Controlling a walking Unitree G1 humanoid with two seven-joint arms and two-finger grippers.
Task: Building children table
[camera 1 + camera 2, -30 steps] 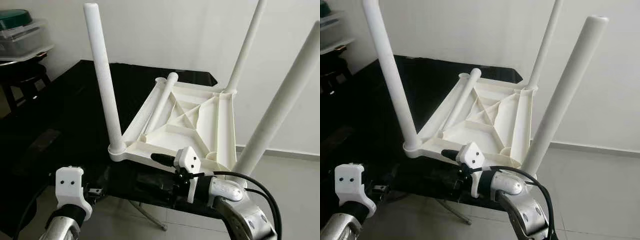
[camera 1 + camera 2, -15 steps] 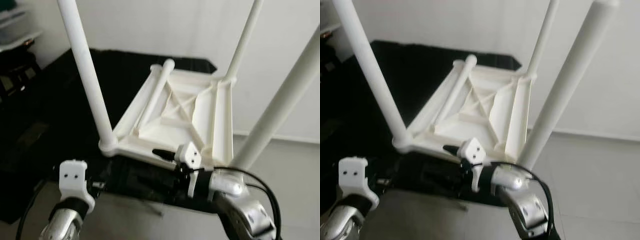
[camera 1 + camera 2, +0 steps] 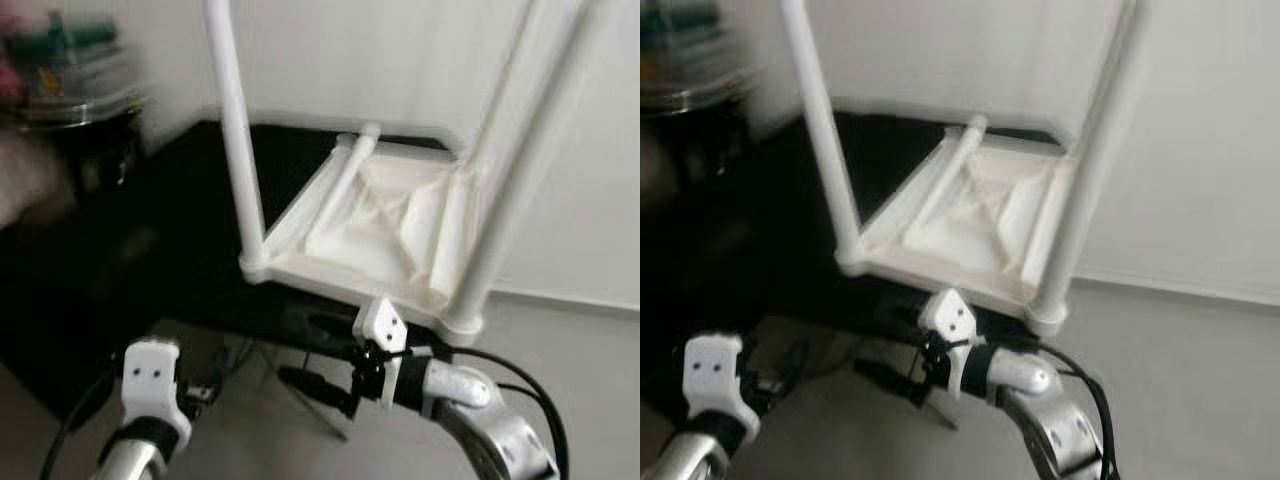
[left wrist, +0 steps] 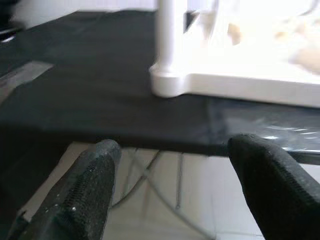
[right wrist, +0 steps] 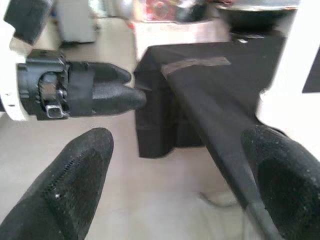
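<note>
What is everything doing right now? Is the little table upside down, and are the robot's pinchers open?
White children's table: upside down on the black table, three legs standing up.
Fourth leg: lying loose across the underside, not attached.
Left gripper: open, empty, in front of the black table's edge.
Right gripper: open, empty, in front of the table edge.

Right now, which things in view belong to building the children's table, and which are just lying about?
Part of the job:
- upside-down white tabletop on the black-covered table
- three upright legs, such as the near-left leg
- loose leg lying on the tabletop
- left hand and right hand, both open and empty

Just lying about:
- blurred containers on a stand, far left
</note>
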